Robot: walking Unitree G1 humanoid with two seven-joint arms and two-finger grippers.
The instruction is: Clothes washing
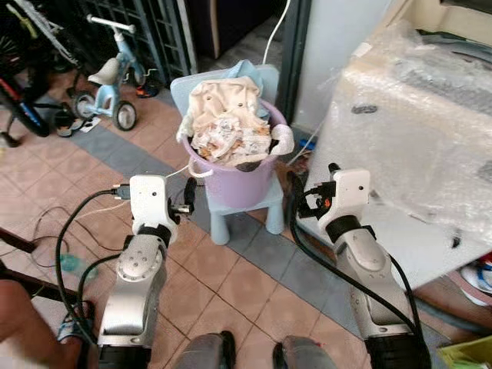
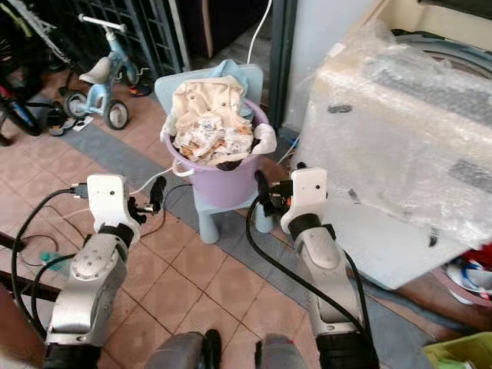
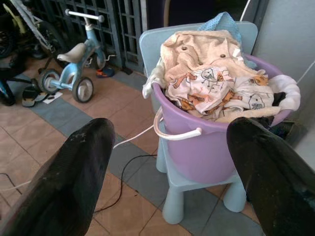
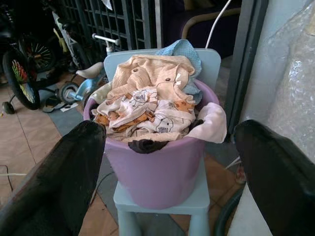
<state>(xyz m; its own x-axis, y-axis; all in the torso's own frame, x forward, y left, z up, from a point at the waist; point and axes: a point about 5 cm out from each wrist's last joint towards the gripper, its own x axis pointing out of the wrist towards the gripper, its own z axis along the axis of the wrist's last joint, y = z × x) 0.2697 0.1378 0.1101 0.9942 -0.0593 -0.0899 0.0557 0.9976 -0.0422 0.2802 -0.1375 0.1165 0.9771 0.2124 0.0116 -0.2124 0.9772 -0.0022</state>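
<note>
While ahead of both spread grippers, bucket (image 1: 244, 183) untouched

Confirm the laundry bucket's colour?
Lilac purple bucket with a white handle, seen best in the left wrist view.

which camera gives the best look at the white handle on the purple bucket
The left wrist view: the white handle hangs large and unblocked down the purple bucket, framed between the open jaws. In the left eye view it is a small white loop beside the left gripper. The right eye view also shows a small white loop; from the right wrist I cannot make it out.
</note>
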